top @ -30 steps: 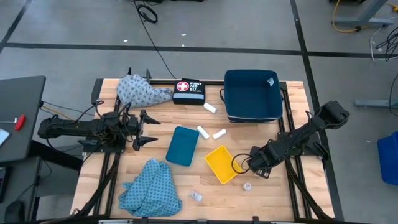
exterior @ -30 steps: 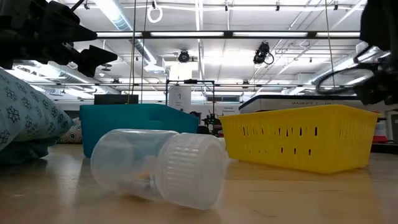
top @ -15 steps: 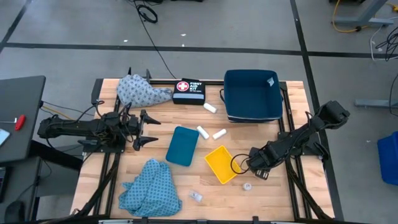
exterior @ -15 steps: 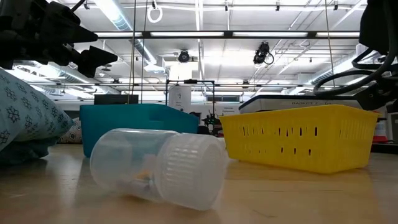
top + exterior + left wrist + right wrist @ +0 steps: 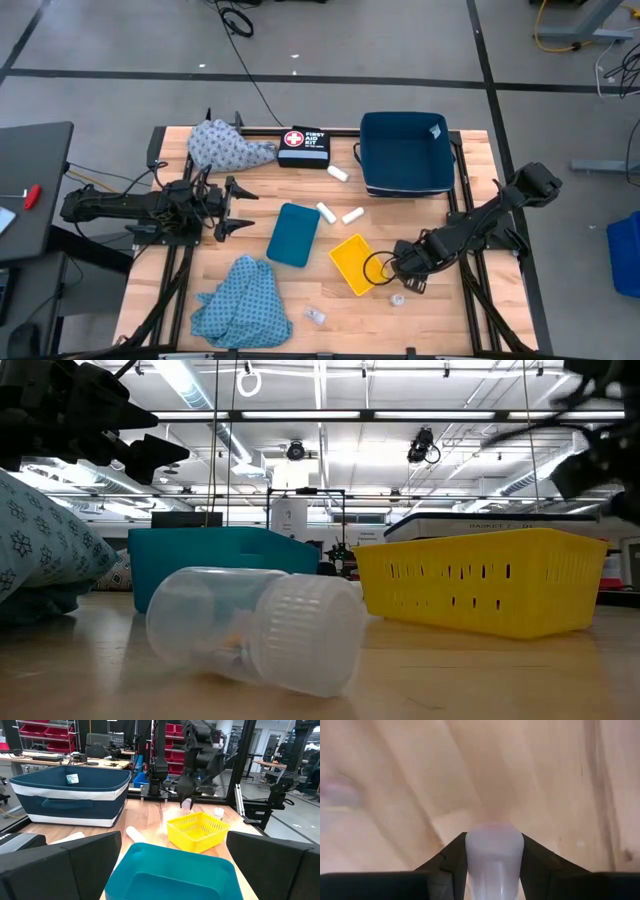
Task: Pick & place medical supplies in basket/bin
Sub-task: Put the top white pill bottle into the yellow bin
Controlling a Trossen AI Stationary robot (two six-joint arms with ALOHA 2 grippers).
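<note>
right hand (image 5: 416, 263) shifted toward yellow basket (image 5: 357, 263) | clamps vial (image 5: 494, 851) | vial's far end hidden

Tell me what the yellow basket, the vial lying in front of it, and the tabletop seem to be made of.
Yellow basket: likely moulded plastic, matte, with rows of slotted holes in its wall. Vial: clear plastic by the look, see-through body with a ribbed, frosted cap. Tabletop: light wood, showing plank seams and grain.
</note>
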